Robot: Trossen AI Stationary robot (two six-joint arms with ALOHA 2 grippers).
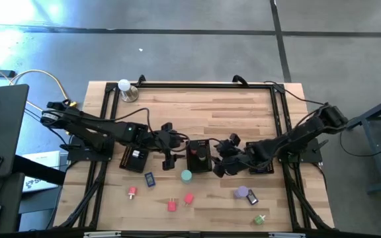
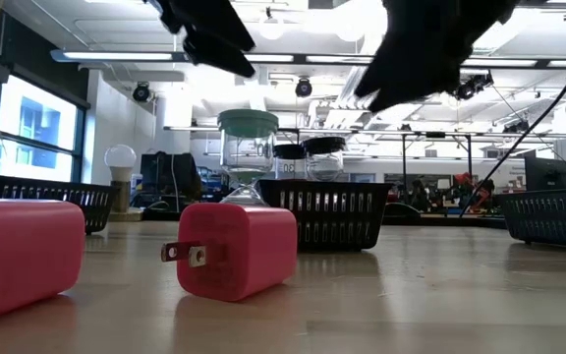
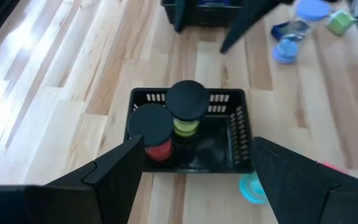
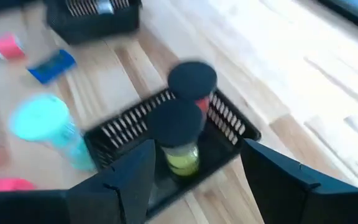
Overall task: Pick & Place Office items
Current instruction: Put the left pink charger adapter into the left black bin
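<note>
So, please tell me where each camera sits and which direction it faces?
High view: above, looking down on the table; both arms, left hand, right hand.
Low view: table height, past the red plug block; arms overhead.
Left wrist view: over the middle tray, own fingers open.
Right wrist view: the same tray opposite, fingers open.
Both wrists share the black-capped cylinders.

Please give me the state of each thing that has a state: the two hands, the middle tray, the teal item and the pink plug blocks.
left hand: open, empty, above the table
right hand: open, empty, beside the middle tray
middle tray: holds two upright black-capped items
teal item: upright on the table, outside the tray
pink plug block: lying on its side
</note>
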